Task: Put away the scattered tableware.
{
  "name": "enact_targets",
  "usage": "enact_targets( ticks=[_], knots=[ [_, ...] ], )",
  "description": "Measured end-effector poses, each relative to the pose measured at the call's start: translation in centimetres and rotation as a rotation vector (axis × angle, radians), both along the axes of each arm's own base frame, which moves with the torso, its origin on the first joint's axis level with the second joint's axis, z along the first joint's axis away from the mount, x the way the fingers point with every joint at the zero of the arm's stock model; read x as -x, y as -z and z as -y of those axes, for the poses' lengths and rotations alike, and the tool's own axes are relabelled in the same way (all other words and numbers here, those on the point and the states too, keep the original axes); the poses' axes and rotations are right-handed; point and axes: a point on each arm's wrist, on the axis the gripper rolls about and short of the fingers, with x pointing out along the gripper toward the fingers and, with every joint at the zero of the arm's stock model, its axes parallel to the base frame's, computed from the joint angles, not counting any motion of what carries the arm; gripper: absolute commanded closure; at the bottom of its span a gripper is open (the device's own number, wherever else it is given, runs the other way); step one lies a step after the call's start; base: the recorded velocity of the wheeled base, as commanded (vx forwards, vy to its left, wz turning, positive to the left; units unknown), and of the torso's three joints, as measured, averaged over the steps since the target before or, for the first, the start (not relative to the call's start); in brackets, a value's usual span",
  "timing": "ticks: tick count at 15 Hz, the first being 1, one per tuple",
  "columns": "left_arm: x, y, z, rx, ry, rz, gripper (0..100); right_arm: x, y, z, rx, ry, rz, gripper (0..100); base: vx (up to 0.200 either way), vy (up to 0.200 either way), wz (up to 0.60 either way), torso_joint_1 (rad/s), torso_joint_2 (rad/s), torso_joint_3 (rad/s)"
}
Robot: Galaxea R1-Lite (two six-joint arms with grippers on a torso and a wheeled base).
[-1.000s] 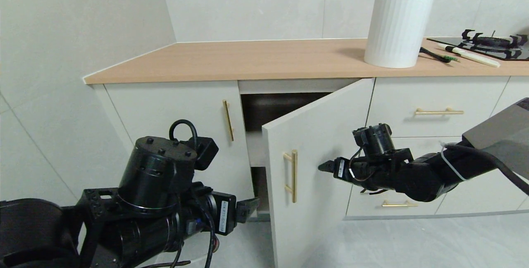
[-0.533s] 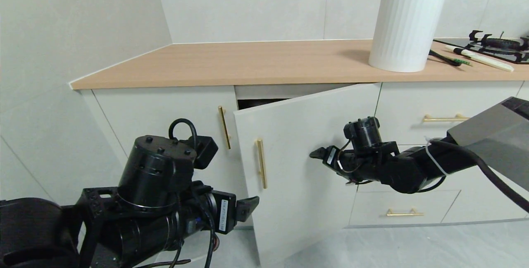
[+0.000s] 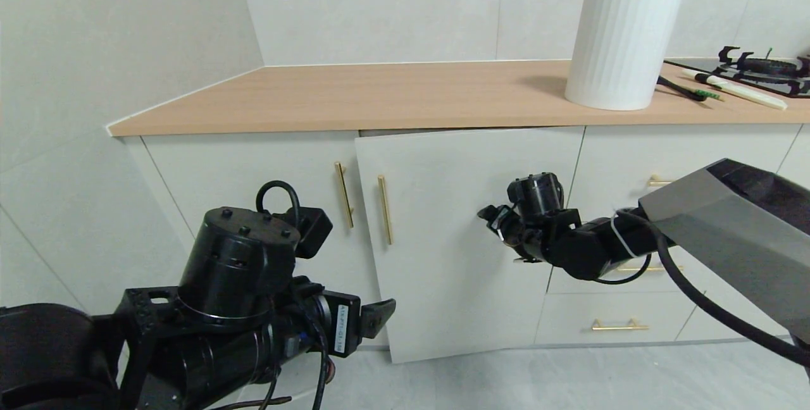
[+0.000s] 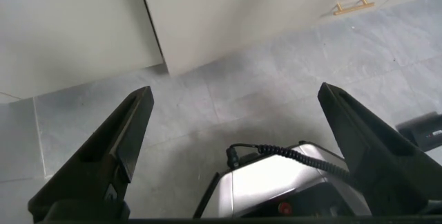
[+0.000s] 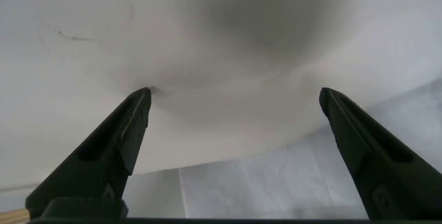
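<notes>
Your right gripper point(image 3: 490, 214) rests spread fingers against the nearly shut door point(image 3: 443, 258). Your left gripper point(image 3: 380, 317), fingers also apart, hangs by the door's lower left corner. Utensils point(image 3: 734, 88) lie on the counter point(image 3: 380, 93), above and right of the door.

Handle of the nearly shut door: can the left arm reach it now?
Probably yes: the open left gripper sits below the handle, nothing between them; the right gripper is well aside.

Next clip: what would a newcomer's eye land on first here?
The right tool, open, sits right at the face of the nearly shut cabinet door under the wooden counter. Next come the tall white ribbed container standing on that counter, and the left tool, open, low beside the door.
</notes>
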Motion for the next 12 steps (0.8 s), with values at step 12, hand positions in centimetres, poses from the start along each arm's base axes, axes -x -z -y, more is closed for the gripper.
enact_targets(
  ticks=[12],
  knots=[
    [0.0, 0.0, 0.0, 0.0, -0.002, 0.003, 0, -0.7, -0.3, 1.3, 0.011, 0.068, 0.008, 0, 0.0, 0.0, 0.0, 0.0, 0.0, 0.0]
  ],
)
